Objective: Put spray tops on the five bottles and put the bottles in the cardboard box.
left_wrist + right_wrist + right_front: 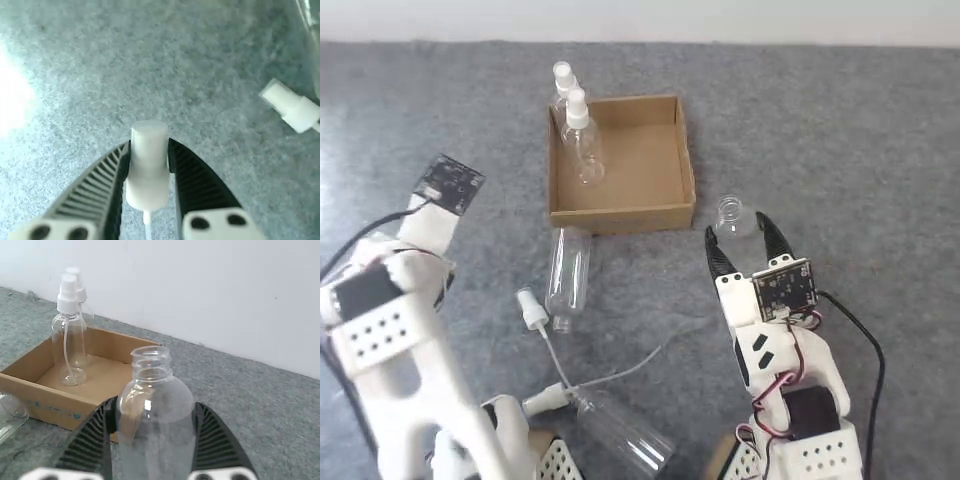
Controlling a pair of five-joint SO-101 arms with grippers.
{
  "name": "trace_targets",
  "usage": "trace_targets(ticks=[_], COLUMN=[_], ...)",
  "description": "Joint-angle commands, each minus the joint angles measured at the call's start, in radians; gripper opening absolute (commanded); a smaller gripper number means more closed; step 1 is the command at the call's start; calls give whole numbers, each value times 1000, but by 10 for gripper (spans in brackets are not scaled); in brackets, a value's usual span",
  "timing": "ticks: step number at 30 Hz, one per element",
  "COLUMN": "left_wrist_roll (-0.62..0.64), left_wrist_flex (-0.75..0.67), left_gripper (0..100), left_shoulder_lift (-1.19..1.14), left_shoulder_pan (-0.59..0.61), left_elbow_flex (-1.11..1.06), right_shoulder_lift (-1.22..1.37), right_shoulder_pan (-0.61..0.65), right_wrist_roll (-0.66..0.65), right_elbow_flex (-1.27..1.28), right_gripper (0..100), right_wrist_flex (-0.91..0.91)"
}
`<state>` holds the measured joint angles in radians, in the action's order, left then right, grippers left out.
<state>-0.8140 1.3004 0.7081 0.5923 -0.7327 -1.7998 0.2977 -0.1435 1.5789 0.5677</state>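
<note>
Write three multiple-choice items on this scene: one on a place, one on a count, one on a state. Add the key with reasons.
1. The capped bottles stand: A in the box; B beside it; C in a gripper.
2. Bottles in the box: A one; B two; C four.
3. The bottle in the right gripper is: A capped; B lying flat; C open-necked.
Key: A, they stand in a box corner; B, two show there; C, its neck is bare.
</note>
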Motion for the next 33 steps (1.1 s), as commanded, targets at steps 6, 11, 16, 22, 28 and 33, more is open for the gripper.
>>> trace_targets(ticks=[6, 11, 16, 22, 28, 33], left_wrist_roll=[249, 345, 364, 377, 519, 638], left_wrist_flex=[-166, -230, -247, -247, -242, -242], left_gripper=[13, 13, 16, 17, 53, 52], left_shoulder_lift=[292, 430, 548, 672, 741, 749], left_shoulder_pan=[-94, -133, -196, -247, -249, -250], left_elbow_flex=[-130, -217, -303, -363, -377, -377], right_shoulder_lift=[-15, -15, -15, -15, -15, -15], right_shoulder_pan=[10, 12, 12, 12, 12, 12], right_wrist_roll=[-31, -31, -31, -35, -35, -35], right_elbow_flex=[2, 2, 2, 2, 2, 2], right_gripper=[6, 6, 6, 6, 6, 6], right_wrist_flex=[-25, -25, -25, -25, -25, -25])
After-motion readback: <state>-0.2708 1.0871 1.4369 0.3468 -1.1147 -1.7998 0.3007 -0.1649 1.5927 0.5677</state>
